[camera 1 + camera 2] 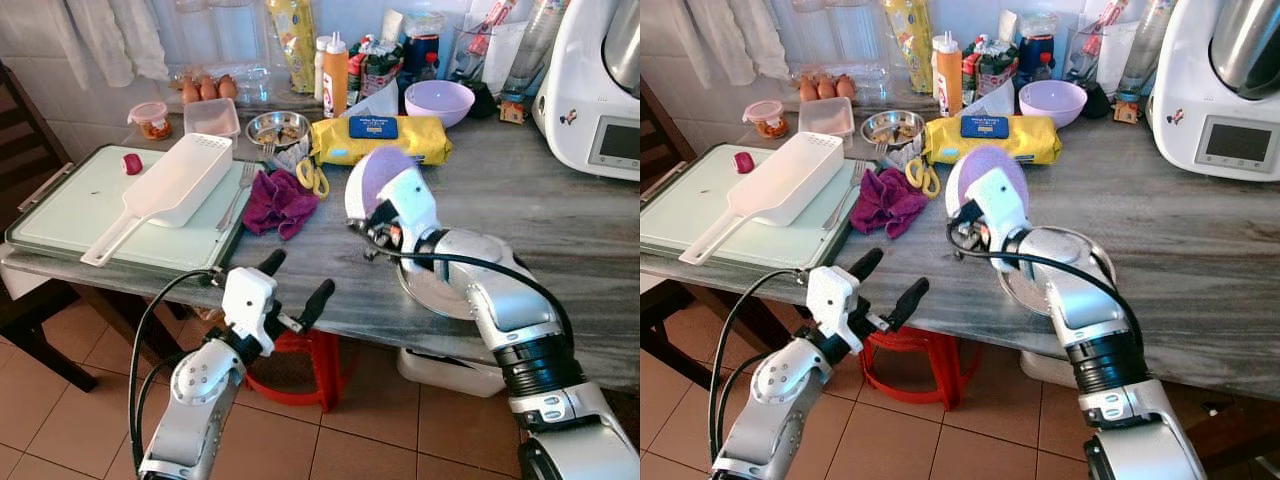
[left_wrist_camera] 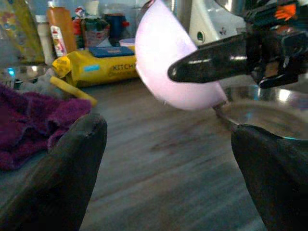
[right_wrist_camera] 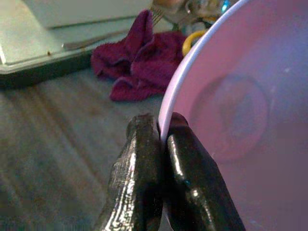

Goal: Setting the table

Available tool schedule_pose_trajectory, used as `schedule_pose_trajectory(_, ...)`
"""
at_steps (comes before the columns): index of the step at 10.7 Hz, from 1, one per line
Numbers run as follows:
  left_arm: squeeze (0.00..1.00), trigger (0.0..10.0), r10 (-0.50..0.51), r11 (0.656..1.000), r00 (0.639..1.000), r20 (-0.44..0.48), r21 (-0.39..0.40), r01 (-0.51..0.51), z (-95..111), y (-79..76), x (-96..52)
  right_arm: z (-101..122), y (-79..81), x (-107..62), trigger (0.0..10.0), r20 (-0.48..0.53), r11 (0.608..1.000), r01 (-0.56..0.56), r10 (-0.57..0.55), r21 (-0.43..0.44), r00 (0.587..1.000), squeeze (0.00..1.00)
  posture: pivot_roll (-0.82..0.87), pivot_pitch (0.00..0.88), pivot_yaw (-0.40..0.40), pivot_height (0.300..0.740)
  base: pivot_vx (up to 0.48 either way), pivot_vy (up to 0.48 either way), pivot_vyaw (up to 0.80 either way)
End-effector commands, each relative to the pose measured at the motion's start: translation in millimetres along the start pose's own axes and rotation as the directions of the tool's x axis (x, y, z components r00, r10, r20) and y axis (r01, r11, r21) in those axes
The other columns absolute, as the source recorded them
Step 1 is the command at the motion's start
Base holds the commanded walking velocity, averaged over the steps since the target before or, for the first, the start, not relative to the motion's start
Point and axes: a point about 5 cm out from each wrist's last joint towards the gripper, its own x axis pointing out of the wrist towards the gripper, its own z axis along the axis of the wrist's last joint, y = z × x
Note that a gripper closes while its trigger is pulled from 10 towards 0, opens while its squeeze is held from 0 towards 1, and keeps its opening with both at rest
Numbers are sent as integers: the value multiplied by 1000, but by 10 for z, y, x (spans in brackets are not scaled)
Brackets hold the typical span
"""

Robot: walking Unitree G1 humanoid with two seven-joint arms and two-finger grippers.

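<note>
Right wrist view shows the lilac bowl (image 3: 240, 106) pinched by its rim between the 2 black fingers (image 3: 139, 183) of the right hand (image 3: 163, 139), tilted on edge. From the head, the bowl (image 1: 378, 172) hangs above the grey surface (image 1: 560, 200), just beside a round metal plate (image 1: 1095, 262). A magenta cloth (image 1: 278, 202) and yellow scissors (image 1: 312, 176) lie near. The left hand (image 1: 298, 282) hovers spread at the surface's front edge, holding nothing
</note>
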Motion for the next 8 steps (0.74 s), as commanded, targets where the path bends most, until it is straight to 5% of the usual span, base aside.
schedule_pose_trajectory(1, 0, 10000, -27, 1000, 1000, 12, -9, 27, 30, -21, -2, 89, -1, 25, 10000, 4, 1000, -23, 23, -17, 1000, 0, -193, 93, 42, 740, 0, 0, 0)
schedule_pose_trajectory(8, 0, 10000, -81, 996, 996, 25, -43, 82, 89, -49, 31, -9, -73, 50, 10000, -146, 996, -85, 90, 38, 985, 0, -195, 91, 39, 740, 0, 0, 0)
